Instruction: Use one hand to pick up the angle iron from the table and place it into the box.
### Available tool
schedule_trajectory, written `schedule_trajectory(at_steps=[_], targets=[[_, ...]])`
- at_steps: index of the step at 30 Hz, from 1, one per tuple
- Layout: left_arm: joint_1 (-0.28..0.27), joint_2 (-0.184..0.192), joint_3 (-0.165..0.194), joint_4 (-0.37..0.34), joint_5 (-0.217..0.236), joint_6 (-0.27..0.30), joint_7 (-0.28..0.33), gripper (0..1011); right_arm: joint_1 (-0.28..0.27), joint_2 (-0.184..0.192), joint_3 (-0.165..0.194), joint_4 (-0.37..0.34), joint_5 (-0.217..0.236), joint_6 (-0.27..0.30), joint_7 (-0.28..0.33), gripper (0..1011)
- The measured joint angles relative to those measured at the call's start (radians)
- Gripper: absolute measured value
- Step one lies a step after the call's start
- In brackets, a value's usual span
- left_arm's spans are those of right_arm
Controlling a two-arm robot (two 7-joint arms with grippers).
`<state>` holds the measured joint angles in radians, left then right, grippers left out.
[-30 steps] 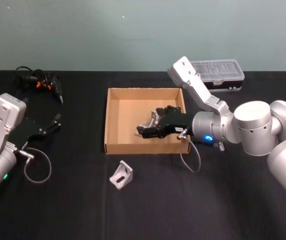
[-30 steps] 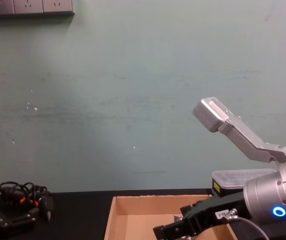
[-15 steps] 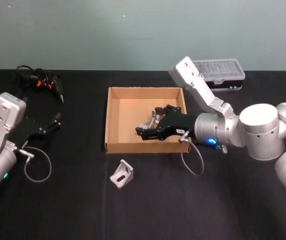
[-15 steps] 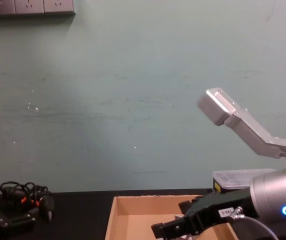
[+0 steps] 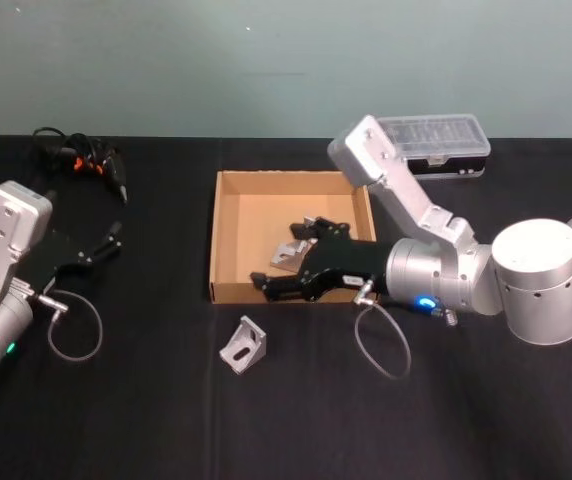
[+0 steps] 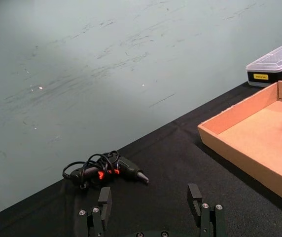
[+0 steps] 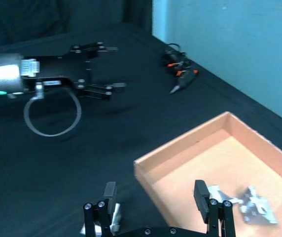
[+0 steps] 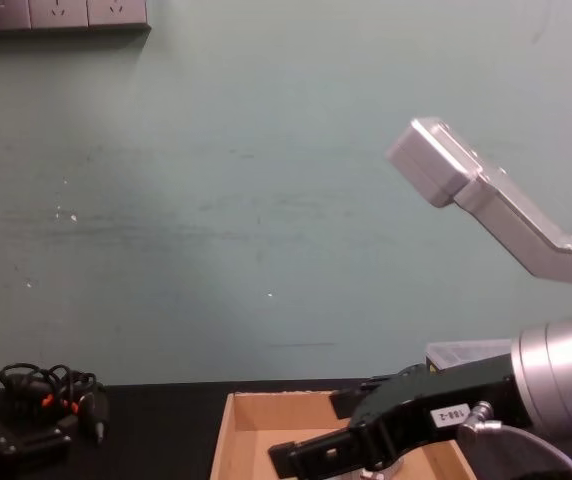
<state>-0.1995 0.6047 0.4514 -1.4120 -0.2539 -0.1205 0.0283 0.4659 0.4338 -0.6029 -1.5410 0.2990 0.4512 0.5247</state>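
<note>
The right hand point(image 5: 286, 262) has its two fingers point(image 7: 200, 193) spread wide and grips nothing. It hangs over the front wall of the box point(image 5: 228, 240), near the middle of that wall, with one finger over the box floor and the other at the front edge.

The angle iron point(image 5: 243, 346) is a small silver L-shaped bracket with a slot in one face. It sits on the table point(image 5: 146, 420) just in front of the box, toward its front-left corner, and is apart from the hand. In the right wrist view a bit of silver metal shows just beside one finger, but contact cannot be judged there. More silver brackets point(image 5: 296, 248) lie on the box floor.

The right arm comes in low from the right, its forearm about level and pointing left across the box, with the blue ring point(image 5: 421, 302) lit at the joint. A silver link slants up and back toward the plastic case point(image 5: 436, 140).

The left hand point(image 5: 101, 250) rests at the table's left side, its fingers point(image 6: 195, 197) also apart and holding nothing, near a bundle of cable point(image 5: 76, 160).
</note>
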Motion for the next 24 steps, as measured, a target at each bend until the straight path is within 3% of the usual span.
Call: schedule_trajectory(at_steps=[5,11,15,16,24], targets=[[0.0,0.0,0.0,0.0,0.0,0.0,0.0,1011,0.005,0.009,-0.027,-0.043,0.008,0.063,0.017,1003],[0.0,0.0,0.0,0.0,0.0,0.0,0.0,1011,0.053,0.003,-0.095,-0.037,0.009,0.162,0.06,1003],[0.0,0.0,0.0,0.0,0.0,0.0,0.0,1012,0.081,-0.016,-0.134,-0.017,0.006,0.229,0.068,1003],[0.0,0.0,0.0,0.0,0.0,0.0,0.0,1011,0.095,-0.031,-0.152,-0.008,0.001,0.271,0.066,1003],[0.0,0.0,0.0,0.0,0.0,0.0,0.0,1011,0.12,-0.073,-0.178,0.023,-0.017,0.392,0.034,1003]])
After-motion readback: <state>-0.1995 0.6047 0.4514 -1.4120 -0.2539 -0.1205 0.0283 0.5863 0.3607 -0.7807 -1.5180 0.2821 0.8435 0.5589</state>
